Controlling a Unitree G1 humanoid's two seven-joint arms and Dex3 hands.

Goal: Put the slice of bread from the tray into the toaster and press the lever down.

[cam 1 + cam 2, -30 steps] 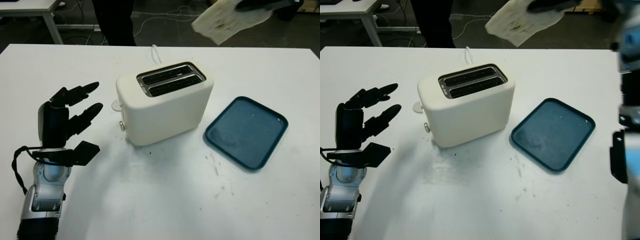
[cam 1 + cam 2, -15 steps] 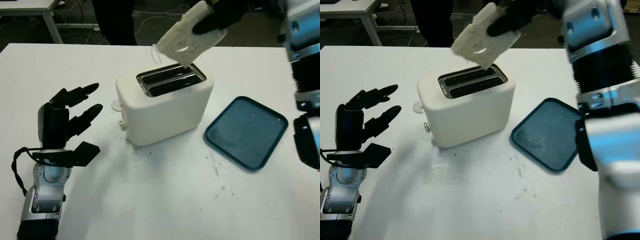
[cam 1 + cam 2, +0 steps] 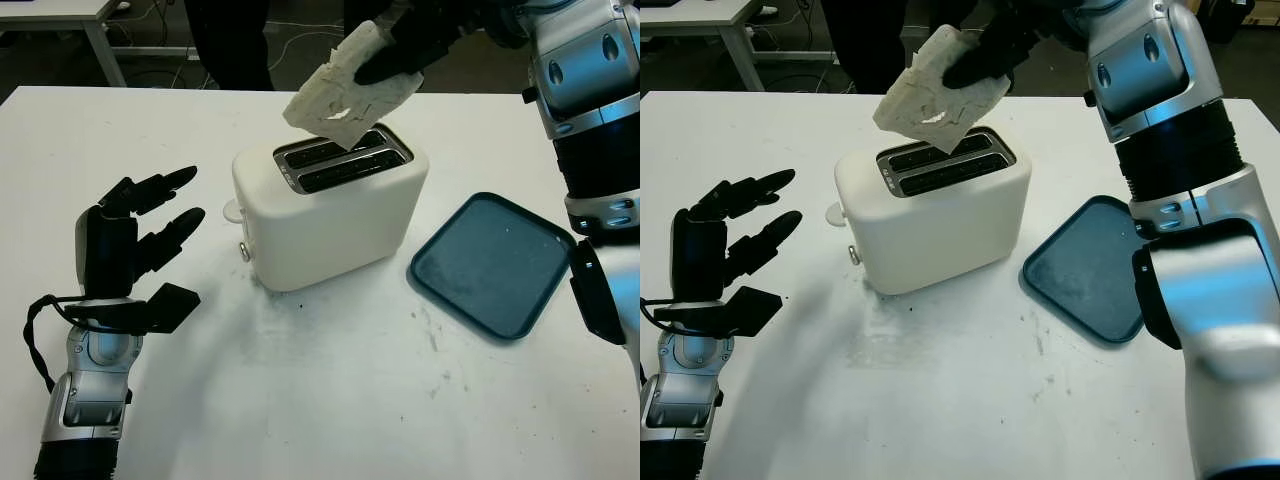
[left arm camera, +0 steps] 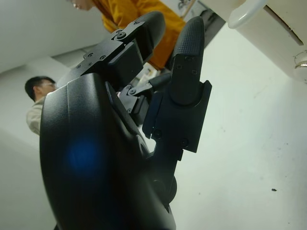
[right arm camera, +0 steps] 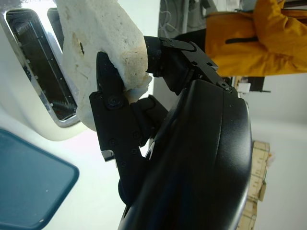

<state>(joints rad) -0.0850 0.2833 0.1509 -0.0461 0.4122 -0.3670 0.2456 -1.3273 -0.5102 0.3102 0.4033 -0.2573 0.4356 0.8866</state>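
Observation:
My right hand (image 3: 405, 55) is shut on the slice of bread (image 3: 340, 88), a pale, ragged slice held tilted just above the toaster's two slots (image 3: 342, 160). The cream toaster (image 3: 330, 205) stands in the middle of the white table, its lever (image 3: 232, 211) sticking out on the left end. In the right wrist view the bread (image 5: 96, 62) is pinched between black fingers (image 5: 112, 110) over a slot (image 5: 38, 67). The dark blue tray (image 3: 492, 263) lies bare to the toaster's right. My left hand (image 3: 140, 250) is open at the left, apart from the toaster.
The toaster's white cord (image 3: 312, 105) runs off the table's far edge. A person in dark trousers (image 3: 228, 40) stands behind the table, near another table (image 3: 70, 20) at the far left. Small dark crumbs (image 3: 432, 335) speckle the table beside the tray.
My right hand has carried the bread from high at the back right down and leftwards until it hangs over the toaster's slots. The left hand has stayed still.

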